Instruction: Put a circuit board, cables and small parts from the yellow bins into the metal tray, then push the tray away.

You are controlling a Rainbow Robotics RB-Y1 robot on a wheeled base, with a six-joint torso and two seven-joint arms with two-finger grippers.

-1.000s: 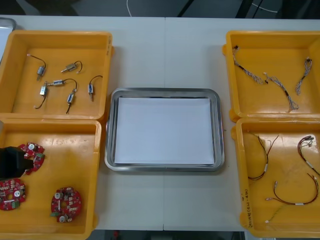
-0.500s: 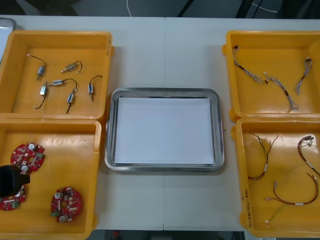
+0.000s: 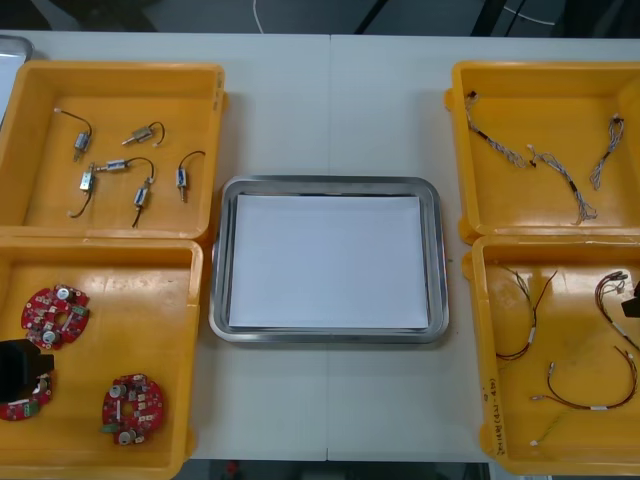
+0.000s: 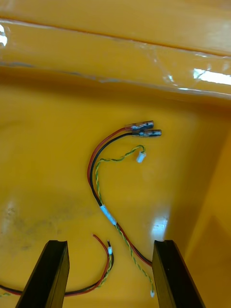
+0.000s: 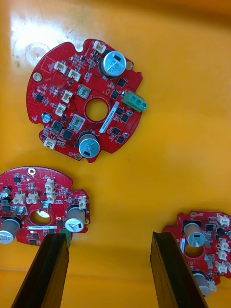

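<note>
Three round red circuit boards lie in the near-left yellow bin (image 3: 190,350): one (image 3: 55,315) toward its far side, one (image 3: 132,408) near its front, and one (image 3: 22,402) partly under my left gripper (image 3: 20,365). In the left wrist view the left gripper (image 5: 108,269) is open above the bin floor, with a board (image 5: 41,207) beside one finger, another board (image 5: 207,245) beside the other and a third (image 5: 86,98) beyond. My right gripper (image 3: 632,305) hangs over the near-right bin (image 3: 478,350). It is open (image 4: 110,272) above a red, black and yellow cable (image 4: 108,163).
The metal tray (image 3: 222,260), white inside, sits between the bins. Small metal parts (image 3: 110,168) lie in the far-left bin (image 3: 120,72). Twisted cables (image 3: 560,170) lie in the far-right bin (image 3: 540,72). More red and black cables (image 3: 590,395) lie in the near-right bin.
My left gripper has slid toward the table's near edge, off the far board and over the board at the bin's left side. My right gripper has come in at the right edge.
</note>
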